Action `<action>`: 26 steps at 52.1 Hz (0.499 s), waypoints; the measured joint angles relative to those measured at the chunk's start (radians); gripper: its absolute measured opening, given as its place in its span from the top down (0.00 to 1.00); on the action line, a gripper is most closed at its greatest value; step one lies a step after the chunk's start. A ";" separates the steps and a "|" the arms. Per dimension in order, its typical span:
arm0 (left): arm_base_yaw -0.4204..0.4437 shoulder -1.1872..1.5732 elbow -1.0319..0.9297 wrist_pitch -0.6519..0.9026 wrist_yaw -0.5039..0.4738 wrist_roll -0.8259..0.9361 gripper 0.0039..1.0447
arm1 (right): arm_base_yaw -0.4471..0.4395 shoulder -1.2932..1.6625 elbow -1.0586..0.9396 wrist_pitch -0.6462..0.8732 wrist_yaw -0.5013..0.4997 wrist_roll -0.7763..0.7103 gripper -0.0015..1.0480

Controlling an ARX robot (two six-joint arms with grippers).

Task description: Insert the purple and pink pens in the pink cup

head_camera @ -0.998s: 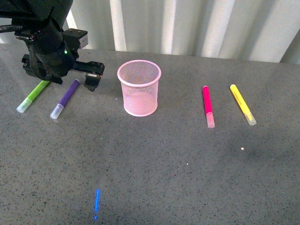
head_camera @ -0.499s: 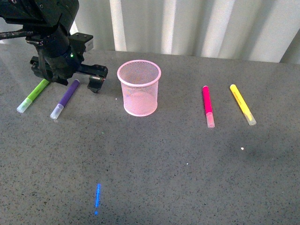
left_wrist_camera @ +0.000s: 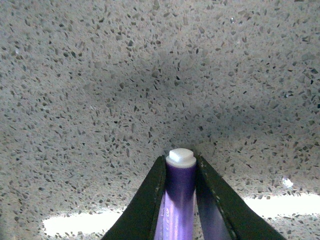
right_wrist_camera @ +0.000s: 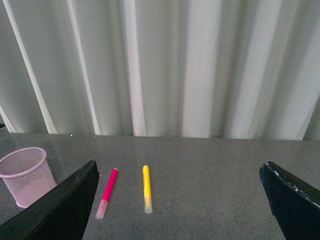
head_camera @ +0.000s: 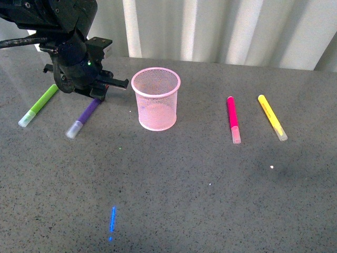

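1. Found the grey speckled counter (head_camera: 210, 200) carrying everything, with a pale pleated curtain (head_camera: 237, 26) behind it.
2. Saw the black left gripper (head_camera: 101, 90) at the far left, near the pink cup (head_camera: 156, 105), clenched on the purple pen (head_camera: 84, 117). In the left wrist view, noted both fingers (left_wrist_camera: 150, 200) pressed against the barrel's sides and the white end plug poking out past the tips.
3. Caught the right gripper (right_wrist_camera: 180, 170) only in its own wrist view: released, fingers spread wide, holding nothing.
4. Found the pink cup upright near the counter's middle, between the two pens.
5. Noted the purple pen slanting away from the left gripper, pale cap toward the near left. Could not tell whether the cap touched the counter.
6. Saw the pink pen (head_camera: 233, 118) lying flat, well apart from the cup on its right, cap toward the near edge.
7. Spotted a yellow marker (head_camera: 272, 117) near the pink pen, farther right, and a green marker (head_camera: 38, 105) at the far left.
8. Noticed a small blue streak (head_camera: 112, 219) on the near counter.
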 joint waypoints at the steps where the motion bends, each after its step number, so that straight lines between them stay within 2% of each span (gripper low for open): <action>1: 0.000 0.000 -0.001 0.000 -0.003 0.002 0.84 | 0.000 0.000 0.000 0.000 0.000 0.000 0.07; 4: 0.002 -0.001 -0.005 0.007 -0.014 0.005 0.88 | 0.000 0.000 0.000 0.000 0.000 0.000 0.07; 20: 0.020 -0.048 -0.061 0.059 -0.049 0.059 0.88 | 0.000 0.000 0.000 0.000 0.000 0.000 0.07; 26: 0.047 -0.128 -0.077 0.104 0.006 0.041 0.88 | 0.000 0.000 0.000 0.000 0.000 0.000 0.07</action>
